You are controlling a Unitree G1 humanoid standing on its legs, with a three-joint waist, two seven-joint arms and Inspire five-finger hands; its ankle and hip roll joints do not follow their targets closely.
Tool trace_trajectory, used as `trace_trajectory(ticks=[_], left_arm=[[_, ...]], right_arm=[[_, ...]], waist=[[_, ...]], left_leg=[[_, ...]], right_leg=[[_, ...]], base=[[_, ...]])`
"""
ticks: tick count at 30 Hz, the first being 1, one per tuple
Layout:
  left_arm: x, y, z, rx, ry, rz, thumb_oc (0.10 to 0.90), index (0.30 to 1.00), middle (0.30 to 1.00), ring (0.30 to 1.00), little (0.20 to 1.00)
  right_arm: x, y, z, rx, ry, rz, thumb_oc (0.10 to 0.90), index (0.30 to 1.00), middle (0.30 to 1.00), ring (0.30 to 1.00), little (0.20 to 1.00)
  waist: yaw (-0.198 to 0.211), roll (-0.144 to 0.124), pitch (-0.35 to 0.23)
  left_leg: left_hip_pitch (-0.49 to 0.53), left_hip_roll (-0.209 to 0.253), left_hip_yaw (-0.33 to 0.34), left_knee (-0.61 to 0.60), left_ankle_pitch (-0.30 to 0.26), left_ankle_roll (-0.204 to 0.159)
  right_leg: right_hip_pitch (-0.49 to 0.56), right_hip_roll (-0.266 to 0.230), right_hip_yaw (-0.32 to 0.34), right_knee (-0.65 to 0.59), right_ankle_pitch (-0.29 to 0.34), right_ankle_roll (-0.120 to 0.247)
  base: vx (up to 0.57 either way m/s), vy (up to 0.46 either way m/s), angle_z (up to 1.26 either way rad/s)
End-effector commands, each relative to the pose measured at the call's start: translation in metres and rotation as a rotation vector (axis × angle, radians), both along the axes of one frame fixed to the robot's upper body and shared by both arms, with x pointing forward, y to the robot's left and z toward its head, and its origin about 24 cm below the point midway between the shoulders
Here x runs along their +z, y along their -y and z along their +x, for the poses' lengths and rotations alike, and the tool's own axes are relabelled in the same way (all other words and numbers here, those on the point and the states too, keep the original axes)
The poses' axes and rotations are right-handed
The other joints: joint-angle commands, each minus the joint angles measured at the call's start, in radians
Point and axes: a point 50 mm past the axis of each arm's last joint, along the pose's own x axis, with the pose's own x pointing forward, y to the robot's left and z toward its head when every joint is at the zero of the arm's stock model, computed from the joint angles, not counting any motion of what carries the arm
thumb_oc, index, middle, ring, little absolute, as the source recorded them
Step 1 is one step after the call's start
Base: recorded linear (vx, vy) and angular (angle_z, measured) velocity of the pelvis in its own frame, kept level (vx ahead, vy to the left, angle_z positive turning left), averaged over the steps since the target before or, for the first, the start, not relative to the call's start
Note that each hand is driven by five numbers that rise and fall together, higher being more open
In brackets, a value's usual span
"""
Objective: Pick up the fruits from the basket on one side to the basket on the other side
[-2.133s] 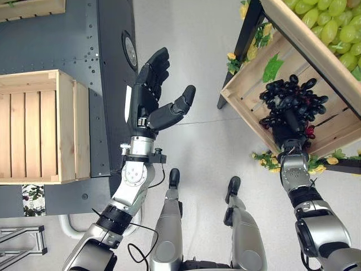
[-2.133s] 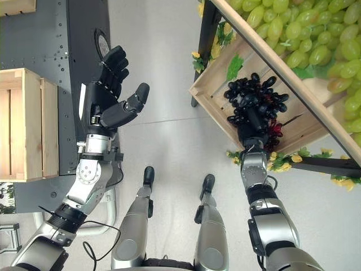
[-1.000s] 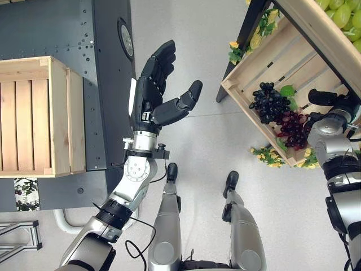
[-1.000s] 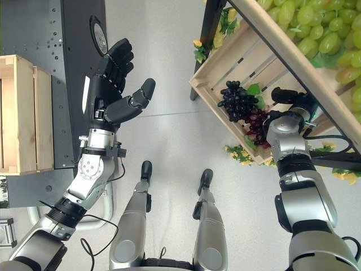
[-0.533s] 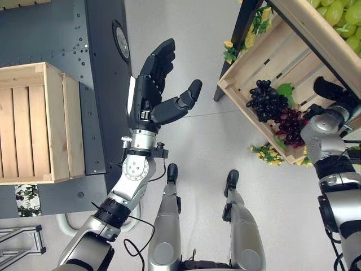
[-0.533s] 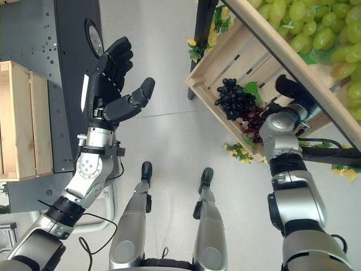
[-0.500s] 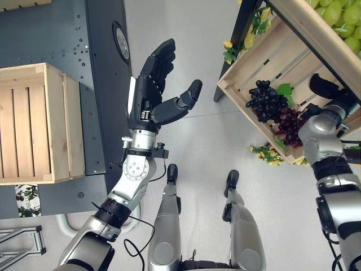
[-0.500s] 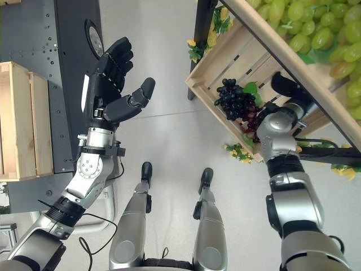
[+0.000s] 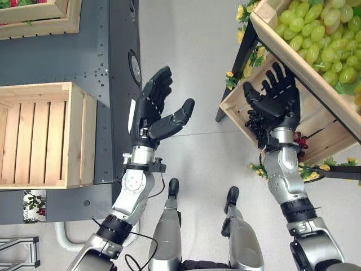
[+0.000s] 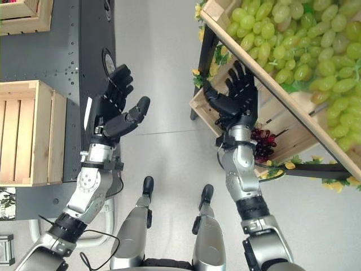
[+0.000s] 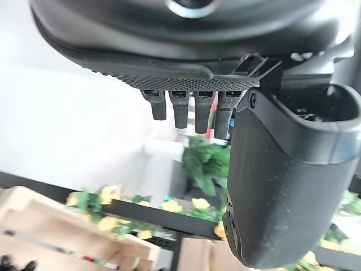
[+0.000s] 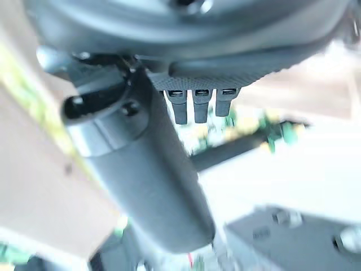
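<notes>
A slanted wooden crate [image 9: 333, 73] on the right holds green grapes [image 9: 316, 34]. Below it, a second crate [image 9: 324, 132] holds a bunch of dark purple grapes [image 10: 260, 141], mostly hidden behind the right hand [image 9: 275, 104]; its long axis cannot be told. An empty slatted crate [image 9: 39, 135] sits on the dark worktop [image 9: 84, 51] at left. The right hand's fingers [image 9: 276, 76] are spread and straight, holding nothing. The left hand [image 9: 151, 113] is raised over the floor, fingers apart and empty.

An empty wooden crate [image 9: 39, 135] sits at nine o'clock on a metal platform [image 9: 110, 68]. At two o'clock stand stacked crates: the upper crate [image 9: 316, 62] holds grapes [image 9: 327, 34], and the lower crate [image 9: 324, 132] beneath it holds grape bunches [image 9: 256, 121]. Both hands are raised between them, the left hand [image 9: 149, 110] toward ten o'clock, the right hand [image 9: 273, 99] before the lower crate.
</notes>
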Motion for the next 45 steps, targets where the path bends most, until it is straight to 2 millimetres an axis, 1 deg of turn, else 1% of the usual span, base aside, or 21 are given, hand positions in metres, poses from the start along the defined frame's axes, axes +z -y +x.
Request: trace_trajectory(ticks=[1, 3, 7, 8, 10, 11, 15, 16, 17, 21, 25, 26, 29, 31, 33, 35, 37, 39, 40, 41, 45], left_arm=[[0.030, 0.003, -0.014, -0.045, 0.177, -0.051, 0.800, 0.900, 0.900, 0.900, 0.900], [0.021, 0.001, -0.017, -0.051, 0.142, -0.033, 0.800, 0.900, 0.900, 0.900, 0.900], [-0.002, 0.002, -0.029, -0.100, 0.042, 0.023, 0.800, 0.900, 0.900, 0.900, 0.900], [-0.009, 0.003, -0.032, -0.128, 0.010, 0.056, 0.800, 0.900, 0.900, 0.900, 0.900], [-0.017, 0.003, -0.035, -0.144, -0.026, 0.082, 0.800, 0.900, 0.900, 0.900, 0.900], [-0.022, 0.003, -0.036, -0.161, -0.046, 0.119, 0.800, 0.900, 0.900, 0.900, 0.900], [-0.036, -0.005, -0.032, -0.172, -0.152, 0.116, 0.800, 0.900, 0.900, 0.900, 0.900], [-0.039, -0.005, -0.030, -0.174, -0.167, 0.110, 0.800, 0.900, 0.900, 0.900, 0.900], [-0.045, -0.001, -0.028, -0.176, -0.206, 0.093, 0.800, 0.900, 0.900, 0.900, 0.900], [-0.064, -0.002, -0.027, -0.138, -0.304, 0.054, 0.800, 0.900, 0.900, 0.900, 0.900], [-0.086, -0.004, -0.034, -0.109, -0.411, 0.044, 0.800, 0.900, 0.900, 0.900, 0.900], [-0.089, 0.000, -0.033, -0.124, -0.430, 0.034, 0.800, 0.900, 0.900, 0.900, 0.900], [-0.100, 0.013, -0.032, -0.215, -0.504, 0.054, 0.800, 0.900, 0.900, 0.900, 0.900], [-0.123, 0.031, -0.038, -0.308, -0.648, 0.076, 0.800, 0.900, 0.900, 0.900, 0.900], [-0.133, 0.034, -0.044, -0.352, -0.703, 0.096, 0.800, 0.900, 0.900, 0.900, 0.900], [-0.148, 0.035, -0.053, -0.407, -0.779, 0.141, 0.800, 0.900, 0.900, 0.900, 0.900], [-0.170, 0.029, -0.062, -0.393, -0.880, 0.203, 0.800, 0.900, 0.900, 0.900, 0.900], [-0.183, 0.023, -0.068, -0.379, -0.964, 0.215, 0.800, 0.900, 0.900, 0.900, 0.900], [-0.197, 0.015, -0.076, -0.354, -1.031, 0.229, 0.800, 0.900, 0.900, 0.900, 0.900], [-0.199, 0.014, -0.077, -0.348, -1.038, 0.237, 0.800, 0.900, 0.900, 0.900, 0.900], [-0.227, -0.006, -0.098, -0.299, -1.181, 0.304, 0.800, 0.900, 0.900, 0.900, 0.900]], right_arm=[[0.031, -0.010, -0.017, 0.174, 0.246, -0.049, 0.800, 0.900, 0.900, 0.900, 0.900], [0.014, -0.012, -0.021, 0.228, 0.176, -0.050, 0.800, 0.900, 0.900, 0.900, 0.900], [-0.036, -0.024, -0.045, 0.432, 0.038, 0.014, 0.800, 0.900, 0.900, 0.900, 0.900], [-0.048, -0.030, -0.052, 0.505, 0.006, 0.079, 0.800, 0.900, 0.900, 0.900, 0.900], [-0.060, -0.037, -0.058, 0.540, -0.019, 0.113, 0.800, 0.900, 0.900, 0.900, 0.900], [-0.069, -0.044, -0.061, 0.592, -0.052, 0.138, 0.800, 0.900, 0.900, 0.900, 0.900], [-0.099, -0.050, -0.076, 0.697, -0.185, 0.107, 0.800, 0.900, 0.900, 0.900, 0.900], [-0.108, -0.049, -0.079, 0.700, -0.225, 0.089, 0.800, 0.900, 0.900, 0.900, 0.900], [-0.124, -0.047, -0.085, 0.692, -0.306, 0.066, 0.800, 0.900, 0.900, 0.900, 0.900], [-0.149, -0.039, -0.094, 0.660, -0.450, 0.012, 0.800, 0.900, 0.900, 0.900, 0.900], [-0.166, -0.033, -0.099, 0.593, -0.603, -0.031, 0.800, 0.900, 0.900, 0.900, 0.900], [-0.168, -0.032, -0.098, 0.573, -0.617, -0.060, 0.800, 0.900, 0.900, 0.900, 0.900], [-0.173, -0.026, -0.095, 0.529, -0.646, -0.144, 0.800, 0.900, 0.900, 0.900, 0.900], [-0.174, -0.020, -0.090, 0.447, -0.666, -0.127, 0.800, 0.900, 0.900, 0.900, 0.900], [-0.177, -0.020, -0.091, 0.433, -0.681, -0.119, 0.800, 0.900, 0.900, 0.900, 0.900], [-0.184, -0.019, -0.096, 0.421, -0.715, -0.111, 0.800, 0.900, 0.900, 0.900, 0.900], [-0.202, -0.016, -0.103, 0.391, -0.797, -0.149, 0.800, 0.900, 0.900, 0.900, 0.900], [-0.213, -0.014, -0.107, 0.364, -0.871, -0.184, 0.800, 0.900, 0.900, 0.900, 0.900], [-0.231, -0.004, -0.118, 0.350, -0.960, -0.240, 0.800, 0.900, 0.900, 0.900, 0.900], [-0.233, -0.003, -0.119, 0.347, -0.978, -0.253, 0.800, 0.900, 0.900, 0.900, 0.900], [-0.267, 0.019, -0.149, 0.322, -1.206, -0.362, 0.800, 0.900, 0.900, 0.900, 0.900]], waist=[[0.006, -0.031, -0.200], [0.008, -0.038, -0.221], [0.018, -0.049, -0.262], [0.019, -0.051, -0.274], [0.020, -0.052, -0.287], [0.016, -0.051, -0.297], [-0.019, -0.038, -0.344], [-0.027, -0.037, -0.354], [-0.045, -0.038, -0.373], [-0.058, -0.045, -0.395], [-0.054, -0.056, -0.398], [-0.051, -0.060, -0.395], [-0.047, -0.065, -0.391], [-0.052, -0.076, -0.394], [-0.060, -0.068, -0.401], [-0.070, -0.050, -0.413], [-0.079, -0.038, -0.433], [-0.082, -0.035, -0.437], [-0.083, -0.028, -0.439], [-0.082, -0.027, -0.439], [-0.077, -0.016, -0.445]], left_leg=[[0.016, -0.030, 0.034, 0.037, -0.083, 0.065], [0.031, -0.040, 0.036, 0.045, -0.097, 0.071], [0.070, -0.070, 0.047, 0.041, -0.131, 0.097], [0.081, -0.076, 0.048, 0.030, -0.136, 0.103], [0.102, -0.077, 0.053, 0.003, -0.131, 0.105], [0.121, -0.077, 0.054, -0.030, -0.120, 0.109], [0.135, -0.064, 0.029, -0.090, -0.072, 0.110], [0.131, -0.061, 0.017, -0.090, -0.066, 0.106], [0.123, -0.059, -0.013, -0.090, -0.052, 0.100], [0.109, -0.036, -0.048, -0.090, -0.019, 0.073], [0.080, 0.035, -0.051, -0.090, 0.051, 0.021], [0.061, 0.044, -0.044, -0.089, 0.066, 0.015], [0.040, 0.028, -0.011, -0.022, 0.027, 0.022], [0.018, -0.053, 0.011, 0.122, -0.066, 0.044], [0.047, -0.076, 0.016, 0.100, -0.080, 0.058], [0.092, -0.068, 0.016, 0.012, -0.052, 0.060], [0.129, -0.070, 0.015, -0.042, -0.046, 0.062], [0.141, -0.075, 0.022, -0.041, -0.056, 0.066], [0.151, -0.074, 0.035, -0.046, -0.061, 0.070], [0.153, -0.074, 0.037, -0.047, -0.062, 0.071], [0.172, -0.081, 0.056, -0.067, -0.073, 0.083]], right_leg=[[0.012, -0.091, -0.005, 0.065, -0.018, 0.005], [0.026, -0.104, -0.004, 0.061, -0.008, 0.013], [0.046, -0.160, 0.007, 0.034, 0.063, 0.047], [0.042, -0.172, 0.014, 0.030, 0.089, 0.056], [0.035, -0.176, 0.008, 0.031, 0.112, 0.067], [0.024, -0.164, 0.013, 0.053, 0.116, 0.070], [-0.002, -0.059, 0.070, 0.128, 0.025, 0.041], [0.002, -0.033, 0.084, 0.125, -0.002, 0.030], [0.013, 0.018, 0.126, 0.114, -0.041, 0.006], [0.040, 0.067, 0.143, 0.073, -0.058, -0.034], [0.089, 0.110, 0.110, 0.035, -0.076, -0.080], [0.102, 0.113, 0.094, 0.025, -0.074, -0.083], [0.109, 0.104, 0.052, 0.023, -0.088, -0.093], [0.097, 0.085, 0.025, 0.041, -0.088, -0.095], [0.087, 0.091, 0.033, 0.055, -0.090, -0.093], [0.087, 0.101, 0.026, 0.064, -0.096, -0.089], [0.094, 0.101, 0.033, 0.060, -0.096, -0.079], [0.096, 0.094, 0.039, 0.061, -0.095, -0.071], [0.098, 0.084, 0.038, 0.060, -0.092, -0.065], [0.099, 0.082, 0.038, 0.060, -0.091, -0.064], [0.106, 0.069, 0.042, 0.047, -0.084, -0.053]], base=[[0.06, 0.175, 0.04], [0.06, 0.203, 0.07], [0.05, 0.216, -0.04], [0.04, 0.108, -0.09], [0.02, 0.043, -0.04], [-0.01, 0.000, -0.05], [0.01, -0.067, -0.04], [0.00, -0.226, -0.04], [-0.02, -0.271, 0.04], [-0.04, -0.339, 0.55], [-0.05, -0.290, 0.17], [-0.09, -0.214, 0.28], [-0.08, -0.113, 0.39], [-0.08, -0.001, 0.90], [0.01, 0.088, 0.66], [0.06, 0.130, 0.20], [0.09, 0.149, 0.24], [0.08, 0.155, 0.02], [0.06, 0.152, -0.01], [0.04, 0.145, -0.03], [0.02, 0.086, -0.09]])
